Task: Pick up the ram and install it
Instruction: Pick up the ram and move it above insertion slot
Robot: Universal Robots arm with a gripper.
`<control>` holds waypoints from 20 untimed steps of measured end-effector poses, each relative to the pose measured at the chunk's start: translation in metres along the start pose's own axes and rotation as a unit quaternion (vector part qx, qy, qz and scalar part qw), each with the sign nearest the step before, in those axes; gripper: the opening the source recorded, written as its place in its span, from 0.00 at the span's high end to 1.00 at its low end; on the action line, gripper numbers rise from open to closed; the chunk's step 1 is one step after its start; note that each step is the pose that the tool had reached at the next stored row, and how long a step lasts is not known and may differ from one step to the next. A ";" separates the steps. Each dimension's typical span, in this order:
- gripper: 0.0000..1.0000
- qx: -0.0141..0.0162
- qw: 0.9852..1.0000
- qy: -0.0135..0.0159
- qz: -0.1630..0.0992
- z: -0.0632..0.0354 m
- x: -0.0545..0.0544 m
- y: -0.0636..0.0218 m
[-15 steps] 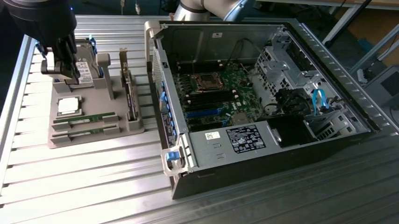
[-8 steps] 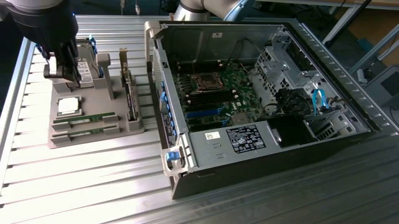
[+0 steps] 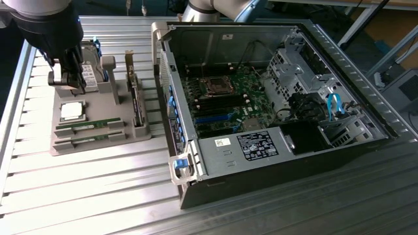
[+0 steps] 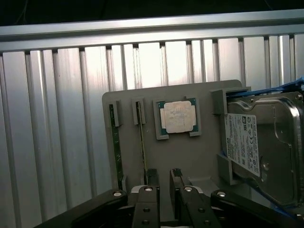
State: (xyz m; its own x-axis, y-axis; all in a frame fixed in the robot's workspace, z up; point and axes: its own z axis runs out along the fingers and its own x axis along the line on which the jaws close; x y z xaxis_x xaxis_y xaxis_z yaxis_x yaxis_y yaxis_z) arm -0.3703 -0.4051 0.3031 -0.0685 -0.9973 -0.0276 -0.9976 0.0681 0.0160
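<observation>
End effector [image 3: 73, 84] hangs at ten o'clock in the exterior view, over the grey holder tray [image 3: 98, 147] on the slatted desk [image 3: 98, 196]. Its fingers [image 4: 152, 179] stand apart with nothing between them. The ram [image 4: 142, 137] sits on edge in a tray slot, at five o'clock from the processor [image 3: 72, 111] in the exterior view, with a second stick [image 4: 114, 142] just beyond. I judge it light, stiff, thin and easily damaged, best pinched across its flat faces near mid-length, clear of the contact edge. The white label [image 4: 242, 147] on the hard drive [image 4: 278, 142] and the black-and-white label [image 3: 258, 145] inside the computer case [image 3: 274, 166] carry print too small to read.
</observation>
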 end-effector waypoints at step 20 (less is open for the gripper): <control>0.76 0.000 1.000 0.000 0.000 0.0052 0.015 -0.0011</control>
State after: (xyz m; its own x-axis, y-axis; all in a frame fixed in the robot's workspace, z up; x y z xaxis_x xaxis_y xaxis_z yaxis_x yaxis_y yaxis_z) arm -0.3703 -0.4198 0.2975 -0.0686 -0.9973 -0.0276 -0.9975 0.0681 0.0161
